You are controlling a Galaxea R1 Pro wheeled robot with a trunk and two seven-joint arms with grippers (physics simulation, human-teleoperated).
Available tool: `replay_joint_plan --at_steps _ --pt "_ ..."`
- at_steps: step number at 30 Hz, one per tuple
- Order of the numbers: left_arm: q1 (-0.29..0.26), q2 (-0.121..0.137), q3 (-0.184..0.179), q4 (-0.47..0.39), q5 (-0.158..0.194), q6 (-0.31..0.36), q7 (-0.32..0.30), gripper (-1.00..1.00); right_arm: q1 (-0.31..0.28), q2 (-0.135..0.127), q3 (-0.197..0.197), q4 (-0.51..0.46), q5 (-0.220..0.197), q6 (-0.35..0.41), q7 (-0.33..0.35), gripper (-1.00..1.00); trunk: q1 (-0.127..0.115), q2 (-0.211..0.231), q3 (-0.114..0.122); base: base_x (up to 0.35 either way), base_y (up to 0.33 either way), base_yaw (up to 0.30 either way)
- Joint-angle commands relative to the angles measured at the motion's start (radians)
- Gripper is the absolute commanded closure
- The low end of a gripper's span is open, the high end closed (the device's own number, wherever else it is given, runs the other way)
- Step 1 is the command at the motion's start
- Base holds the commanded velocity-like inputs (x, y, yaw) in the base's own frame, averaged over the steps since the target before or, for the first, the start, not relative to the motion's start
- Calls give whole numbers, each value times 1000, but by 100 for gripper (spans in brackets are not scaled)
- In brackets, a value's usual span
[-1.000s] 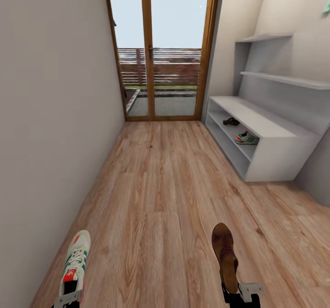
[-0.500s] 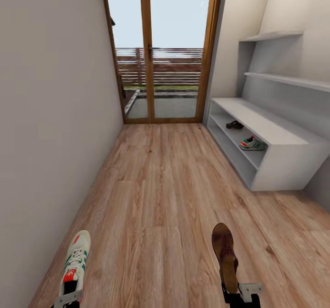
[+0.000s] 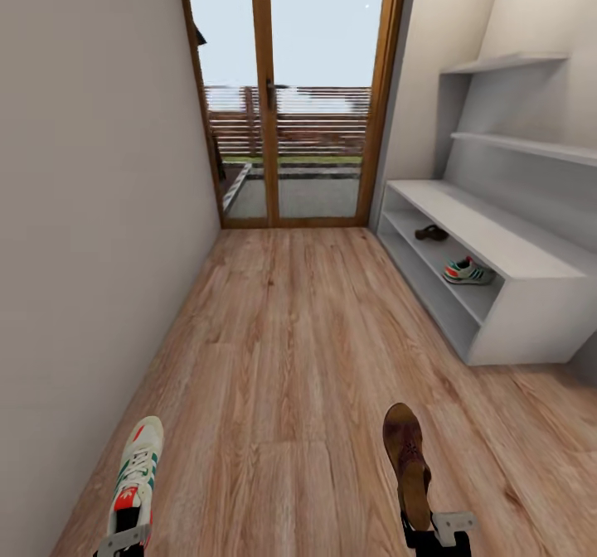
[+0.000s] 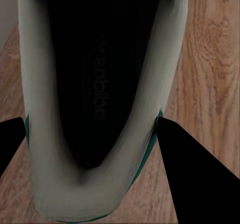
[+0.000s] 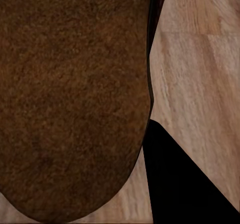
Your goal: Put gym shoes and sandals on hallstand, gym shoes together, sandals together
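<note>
My left gripper (image 3: pixel 124 534) at the bottom left of the head view is shut on the heel of a white gym shoe (image 3: pixel 138 470) with green stripes. The left wrist view shows that gym shoe's (image 4: pixel 100 84) dark opening between the black fingers (image 4: pixel 192 179). My right gripper (image 3: pixel 433 532) is shut on a brown sandal (image 3: pixel 406 457), toe pointing away. The sandal's insole (image 5: pixel 70 99) lies beside one black finger (image 5: pixel 177 179). The grey hallstand (image 3: pixel 531 308) stands ahead on the right, with a second sandal (image 3: pixel 431 232) and a second gym shoe (image 3: pixel 468 272) apart on its inner shelf.
The wood-plank corridor floor (image 3: pixel 298 325) runs ahead to a glazed wooden door (image 3: pixel 286 101). A plain wall (image 3: pixel 91 209) closes the left side. Two staggered shelves (image 3: pixel 531 142) hang above the hallstand's bench.
The whole head view has shifted: the hallstand and door look nearer and sit lower, the hallstand also further right. Both grippers keep the same hold on the gym shoe and the sandal.
</note>
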Motion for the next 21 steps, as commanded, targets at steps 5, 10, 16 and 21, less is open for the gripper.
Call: replay_joint_plan --at_steps 5,10,16,21 --pt "-1 0 9 0 -8 -4 -6 100 -1 0 -6 1 4 -2 4 100 0 0 -1 340 0 0" --pt "-1 0 9 1 -8 -4 -6 100 -1 0 -6 1 4 -3 4 100 0 0 -1 340 0 0" --pt "-1 0 9 1 -8 -4 -6 100 -1 0 -6 1 4 -3 4 100 0 0 -1 340 0 0" --pt "-1 0 9 0 -8 -4 -6 100 -1 0 -6 1 4 -3 4 100 0 0 -1 340 0 0"
